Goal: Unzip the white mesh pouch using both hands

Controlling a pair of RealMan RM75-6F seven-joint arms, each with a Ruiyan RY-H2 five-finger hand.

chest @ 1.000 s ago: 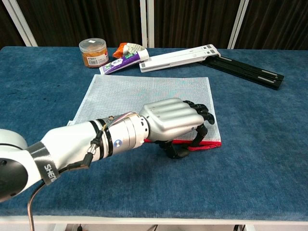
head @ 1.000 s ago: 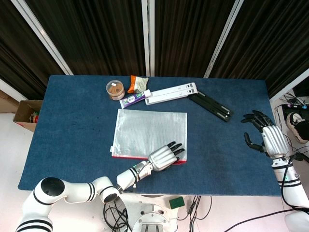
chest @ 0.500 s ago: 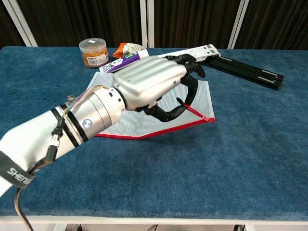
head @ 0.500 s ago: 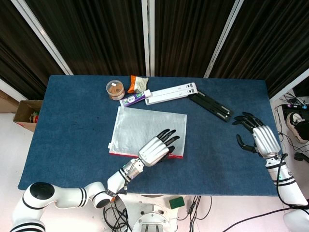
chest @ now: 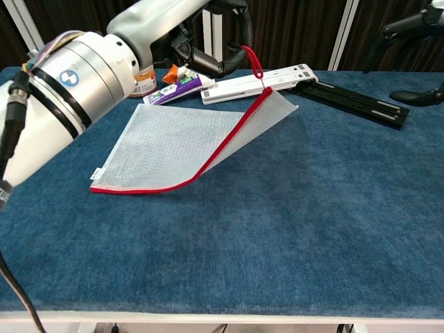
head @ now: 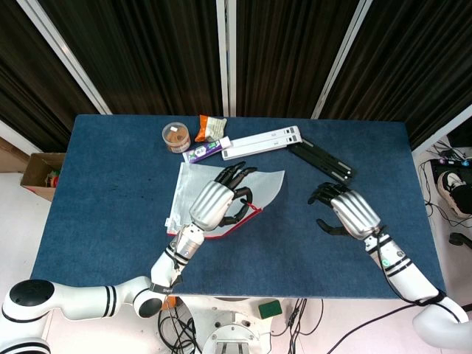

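The white mesh pouch (head: 189, 193) (chest: 182, 137) has a red zip edge (chest: 149, 189) along its near side. My left hand (head: 214, 203) (chest: 179, 28) hangs above the pouch and pinches the red loop (chest: 256, 67) at the near right corner. That corner is lifted well off the blue table (head: 110, 221), so the pouch curls up while its left part still lies flat. My right hand (head: 349, 212) hovers to the right of the pouch, fingers spread and holding nothing. In the chest view only its dark fingertips (chest: 406, 26) show at the top right.
Along the far side lie an orange-filled jar (head: 176, 137), a snack packet (head: 212, 127), a purple tube (head: 203, 152), a white bar (head: 262, 141) and a black bar (head: 324, 163). A cardboard box (head: 40, 174) sits off the table's left edge.
My left hand has risen and moved forward, lifting the pouch's near right corner by the red loop. My right hand has moved left toward the pouch.
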